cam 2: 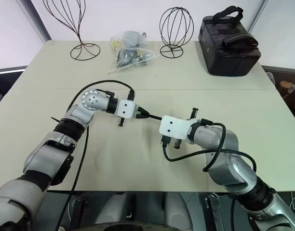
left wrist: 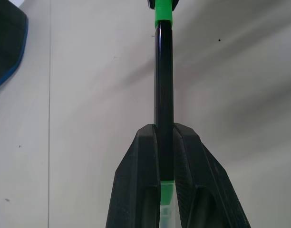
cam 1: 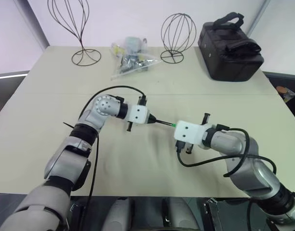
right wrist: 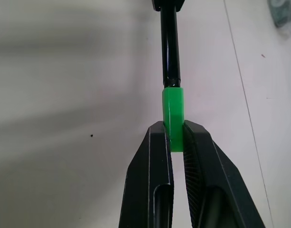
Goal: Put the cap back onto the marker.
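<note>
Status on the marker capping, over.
Left gripper shut on black cylindrical marker. Right gripper shut on green plastic cap, cap butted against marker's end. Nothing in the way.

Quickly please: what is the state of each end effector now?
Left end effector: closed, holding the marker.
Right end effector: closed, holding the cap.

The table point(cam 1: 51, 96) fills the middle of the frame. Along its far edge, across the top of the frame, stand a wire stand point(cam 1: 81, 45) at upper left, a bag of small items point(cam 1: 133, 60) to its right, a second wire stand point(cam 1: 178, 31) at upper centre, and a case point(cam 1: 230, 48) at upper right. At the frame's centre the marker point(cam 1: 162, 122) lies level over the table. Its left end is pinched in the left gripper point(left wrist: 164, 130). Its right end sits in the cap point(right wrist: 173, 107), which the right gripper point(right wrist: 175, 127) clasps from the right.
</note>
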### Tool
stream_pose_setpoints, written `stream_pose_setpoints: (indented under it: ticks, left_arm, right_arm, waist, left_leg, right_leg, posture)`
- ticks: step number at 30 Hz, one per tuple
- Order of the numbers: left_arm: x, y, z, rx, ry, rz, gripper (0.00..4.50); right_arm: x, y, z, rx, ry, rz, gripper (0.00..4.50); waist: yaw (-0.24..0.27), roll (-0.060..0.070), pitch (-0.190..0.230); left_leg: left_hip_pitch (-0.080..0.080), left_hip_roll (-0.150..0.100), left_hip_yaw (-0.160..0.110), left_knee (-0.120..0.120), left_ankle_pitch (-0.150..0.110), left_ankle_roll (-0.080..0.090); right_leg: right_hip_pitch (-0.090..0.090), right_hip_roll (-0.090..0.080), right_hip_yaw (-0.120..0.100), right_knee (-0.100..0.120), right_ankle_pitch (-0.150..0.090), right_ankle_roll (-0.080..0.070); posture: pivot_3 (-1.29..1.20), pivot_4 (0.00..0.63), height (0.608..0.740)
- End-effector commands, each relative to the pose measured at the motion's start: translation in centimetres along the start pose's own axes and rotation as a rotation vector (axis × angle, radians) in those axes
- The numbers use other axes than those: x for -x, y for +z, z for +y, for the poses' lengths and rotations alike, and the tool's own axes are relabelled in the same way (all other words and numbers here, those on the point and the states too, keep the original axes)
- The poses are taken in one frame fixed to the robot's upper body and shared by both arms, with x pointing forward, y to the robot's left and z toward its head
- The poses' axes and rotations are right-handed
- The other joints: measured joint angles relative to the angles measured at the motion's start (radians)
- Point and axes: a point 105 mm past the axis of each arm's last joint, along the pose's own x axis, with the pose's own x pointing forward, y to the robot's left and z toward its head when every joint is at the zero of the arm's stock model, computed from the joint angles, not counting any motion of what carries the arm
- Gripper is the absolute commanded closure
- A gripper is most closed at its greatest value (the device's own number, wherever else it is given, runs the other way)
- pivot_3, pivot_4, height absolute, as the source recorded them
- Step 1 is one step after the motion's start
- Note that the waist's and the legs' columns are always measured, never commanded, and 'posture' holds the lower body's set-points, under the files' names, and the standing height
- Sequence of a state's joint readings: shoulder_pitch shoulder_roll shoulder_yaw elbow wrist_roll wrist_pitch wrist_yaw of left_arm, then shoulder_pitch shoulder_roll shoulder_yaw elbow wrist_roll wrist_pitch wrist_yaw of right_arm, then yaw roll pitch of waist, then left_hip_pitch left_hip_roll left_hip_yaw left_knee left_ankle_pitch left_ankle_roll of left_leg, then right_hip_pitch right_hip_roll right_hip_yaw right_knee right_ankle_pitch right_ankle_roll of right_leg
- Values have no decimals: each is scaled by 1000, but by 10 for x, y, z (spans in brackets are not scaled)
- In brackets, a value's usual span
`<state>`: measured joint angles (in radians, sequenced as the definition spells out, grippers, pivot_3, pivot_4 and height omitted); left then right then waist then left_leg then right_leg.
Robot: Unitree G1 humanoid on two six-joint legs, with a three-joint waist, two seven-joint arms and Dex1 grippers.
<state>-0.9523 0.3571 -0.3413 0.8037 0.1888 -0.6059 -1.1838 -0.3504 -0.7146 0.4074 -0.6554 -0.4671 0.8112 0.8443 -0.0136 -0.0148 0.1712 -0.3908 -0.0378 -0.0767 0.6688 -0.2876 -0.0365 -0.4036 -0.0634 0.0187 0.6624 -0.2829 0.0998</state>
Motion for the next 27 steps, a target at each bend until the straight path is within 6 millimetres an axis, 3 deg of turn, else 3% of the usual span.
stream_pose_setpoints:
  ticks: [1,27]
  left_arm:
    - [-13,30,17,-119,39,-76,4500]
    - [-22,46,23,-95,83,-146,4500]
  right_arm:
    - [0,24,1,49,8,-87,4456]
    - [-5,32,-11,73,-32,-87,4456]
  waist:
    - [0,0,0]
    - [0,0,0]
  left_leg:
    - [0,0,0,0,0,0]
    - [0,0,0,0,0,0]
  right_leg:
    - [0,0,0,0,0,0]
    - [-1,0,0,0,0,0]
  posture:
    - [0,150,740]
    - [0,150,740]
